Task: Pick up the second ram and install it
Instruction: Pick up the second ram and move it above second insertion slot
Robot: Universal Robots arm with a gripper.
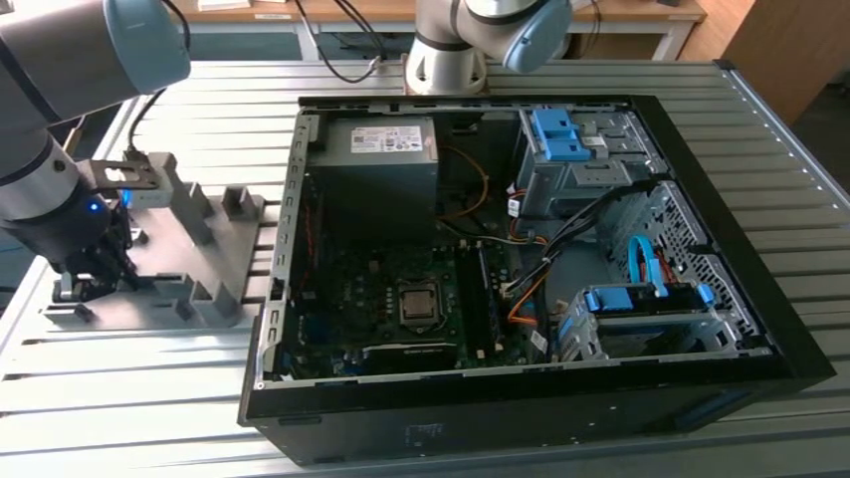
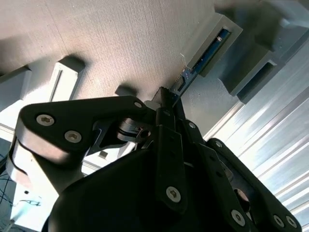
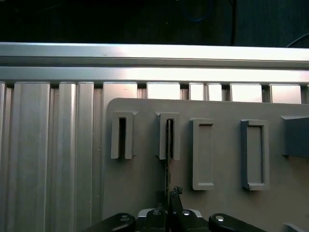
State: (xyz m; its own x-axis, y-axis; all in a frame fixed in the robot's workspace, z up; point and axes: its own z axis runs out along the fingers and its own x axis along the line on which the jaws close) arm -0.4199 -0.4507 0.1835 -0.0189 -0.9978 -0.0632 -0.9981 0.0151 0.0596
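Observation:
The second ram [image 2: 205,55] is a thin dark stick with a blue strip, standing on edge on the grey fixture plate [image 1: 199,249] at the exterior view's left. One end sits in a small grey slot holder [image 3: 168,137]. In the first wrist view the ram [image 3: 167,162] shows edge-on as a thin line running from that holder to my gripper [image 3: 170,198]. My gripper [image 2: 168,96] is shut on the near end of the ram, its black fingers meeting around it. In the exterior view the gripper [image 1: 83,284] is low over the plate's near-left corner.
An open computer case [image 1: 743,299] lies at the centre and right, with the motherboard [image 1: 345,299], the processor [image 1: 417,304] and black memory slots [image 1: 487,289] inside. Other grey holders [image 3: 203,153] stand on the plate. The table is ribbed aluminium [image 3: 48,159].

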